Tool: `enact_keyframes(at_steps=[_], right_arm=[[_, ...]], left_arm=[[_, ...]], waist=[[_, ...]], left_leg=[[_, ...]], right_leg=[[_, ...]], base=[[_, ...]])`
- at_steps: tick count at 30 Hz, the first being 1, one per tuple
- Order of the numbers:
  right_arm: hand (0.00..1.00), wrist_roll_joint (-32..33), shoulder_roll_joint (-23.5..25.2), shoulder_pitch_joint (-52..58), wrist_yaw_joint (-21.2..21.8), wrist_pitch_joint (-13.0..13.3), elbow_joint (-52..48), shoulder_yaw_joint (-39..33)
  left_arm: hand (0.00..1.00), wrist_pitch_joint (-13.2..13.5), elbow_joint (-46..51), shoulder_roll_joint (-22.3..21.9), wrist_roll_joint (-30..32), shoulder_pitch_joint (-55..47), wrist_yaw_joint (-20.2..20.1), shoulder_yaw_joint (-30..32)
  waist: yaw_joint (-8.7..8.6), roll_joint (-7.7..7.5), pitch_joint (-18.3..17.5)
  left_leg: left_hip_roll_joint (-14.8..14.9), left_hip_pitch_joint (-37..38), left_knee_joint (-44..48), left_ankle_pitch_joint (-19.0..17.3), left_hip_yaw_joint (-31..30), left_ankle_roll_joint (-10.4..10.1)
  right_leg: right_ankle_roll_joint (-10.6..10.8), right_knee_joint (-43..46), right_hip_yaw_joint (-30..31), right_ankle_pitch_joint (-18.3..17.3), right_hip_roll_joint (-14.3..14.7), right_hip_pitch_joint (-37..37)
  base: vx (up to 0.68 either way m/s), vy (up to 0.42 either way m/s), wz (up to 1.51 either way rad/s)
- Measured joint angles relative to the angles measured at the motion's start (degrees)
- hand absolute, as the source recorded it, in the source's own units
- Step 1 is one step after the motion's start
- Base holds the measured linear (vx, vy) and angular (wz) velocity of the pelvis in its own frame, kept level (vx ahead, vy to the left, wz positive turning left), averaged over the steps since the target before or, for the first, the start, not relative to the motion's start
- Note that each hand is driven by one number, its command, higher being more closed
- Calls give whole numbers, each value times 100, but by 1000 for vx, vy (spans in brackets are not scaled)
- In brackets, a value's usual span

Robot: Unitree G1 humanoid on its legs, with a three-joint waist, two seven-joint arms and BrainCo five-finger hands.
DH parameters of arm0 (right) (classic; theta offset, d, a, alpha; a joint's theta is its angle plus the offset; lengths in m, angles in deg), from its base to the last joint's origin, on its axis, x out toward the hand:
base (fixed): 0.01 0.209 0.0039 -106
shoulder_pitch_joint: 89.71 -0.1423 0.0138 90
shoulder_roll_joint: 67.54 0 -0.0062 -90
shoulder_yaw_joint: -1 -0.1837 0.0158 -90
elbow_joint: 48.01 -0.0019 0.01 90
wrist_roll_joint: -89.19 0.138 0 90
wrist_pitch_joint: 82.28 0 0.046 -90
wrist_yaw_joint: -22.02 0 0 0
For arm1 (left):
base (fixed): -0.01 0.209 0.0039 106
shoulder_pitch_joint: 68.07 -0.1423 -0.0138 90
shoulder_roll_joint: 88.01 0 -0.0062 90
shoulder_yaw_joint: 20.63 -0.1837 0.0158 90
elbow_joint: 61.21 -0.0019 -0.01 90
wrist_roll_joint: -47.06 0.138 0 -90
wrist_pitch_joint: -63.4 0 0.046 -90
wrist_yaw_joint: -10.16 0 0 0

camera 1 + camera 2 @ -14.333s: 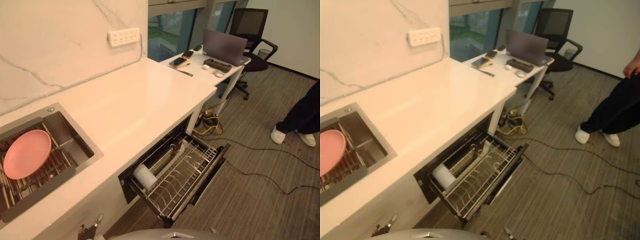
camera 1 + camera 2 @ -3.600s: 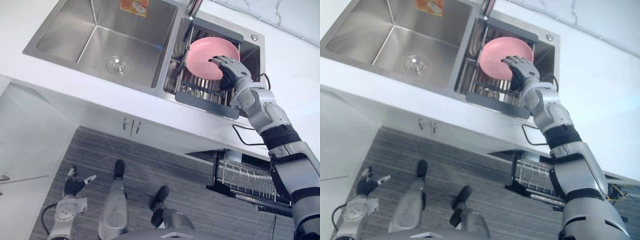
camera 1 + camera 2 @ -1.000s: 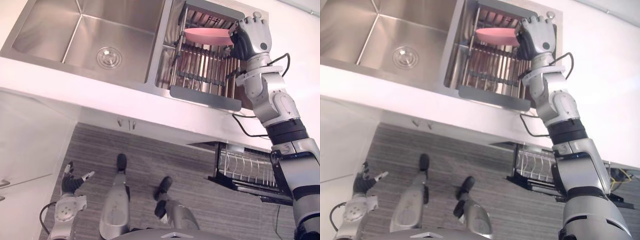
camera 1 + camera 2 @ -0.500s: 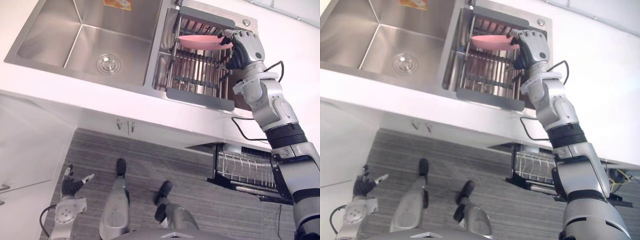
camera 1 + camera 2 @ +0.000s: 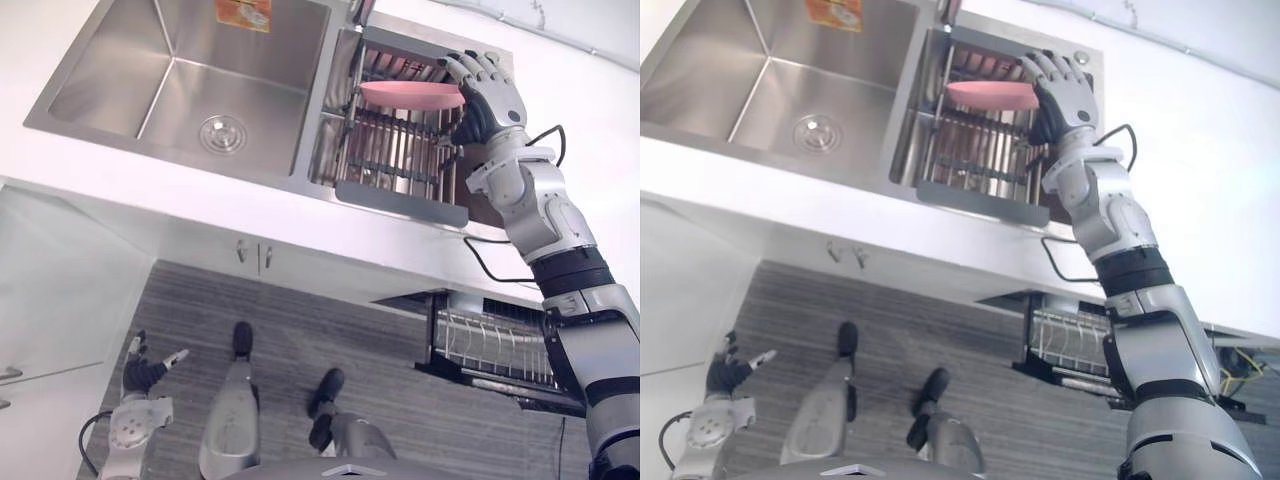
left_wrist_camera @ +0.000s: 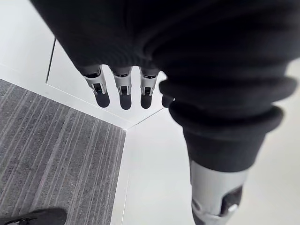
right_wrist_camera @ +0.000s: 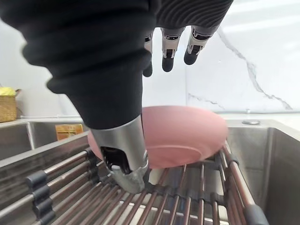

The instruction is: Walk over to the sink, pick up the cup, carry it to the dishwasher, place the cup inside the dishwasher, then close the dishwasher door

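A pink plate (image 5: 410, 95) stands steeply tilted in the dish rack (image 5: 398, 160) in the sink's right-hand basin. My right hand (image 5: 490, 92) hovers at the plate's right rim, open. In the right wrist view its fingers (image 7: 168, 49) stretch straight above the plate (image 7: 183, 133), clear of it, and the thumb (image 7: 124, 161) hangs down in front of the rim, over the rack bars (image 7: 70, 187). My left hand (image 5: 137, 375) hangs low by the floor, open and holding nothing, its fingers (image 6: 123, 91) straight.
The left basin (image 5: 190, 80) of the steel sink has a drain (image 5: 222, 133). White countertop (image 5: 585, 110) runs right of the sink. Below it the dishwasher's pulled-out wire rack (image 5: 495, 345) juts over the striped floor. Cabinet handles (image 5: 252, 255) sit under the sink.
My right hand's fingers, curled round the plate's rim half a second ago, have straightened and lifted off it. The plate has settled on the rack. The view has shifted slightly.
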Motion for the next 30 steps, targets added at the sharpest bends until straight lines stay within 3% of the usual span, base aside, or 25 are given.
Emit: enact_keyframes(at_steps=[9,10,16,21,30], right_arm=[[0,116,1,-63,100,-108,426,53],[100,117,0,-166,101,-113,572,89],[100,214,0,-548,42,-147,783,275],[100,186,0,-755,-303,-133,1056,397],[100,-12,0,-968,-745,-109,995,446]], left_arm=[[0,0,10,6,-6,-5,-14,3],[0,0,10,6,-7,-5,-17,2],[0,0,54,10,-12,-15,-20,1],[0,2,73,24,-13,-20,-19,-11],[0,30,223,25,-19,-48,-5,-119]], waist=[[130,0,0],[139,0,1],[169,0,4],[244,3,11],[226,19,56]], left_leg=[[-16,-131,0,38,-122,-1],[-17,-162,0,39,-142,-5],[-24,-261,1,46,-192,-12],[-37,-272,2,76,-195,23],[-36,-274,1,38,-179,-15]], right_leg=[[2,-6,-151,1,6,-43],[4,-6,-161,3,8,-66],[8,-12,-207,6,9,-141],[9,-30,-246,5,2,-130],[10,-31,-247,4,1,-132]], base=[[24,9,8],[17,6,4],[24,4,4],[50,6,4],[20,4,0]])
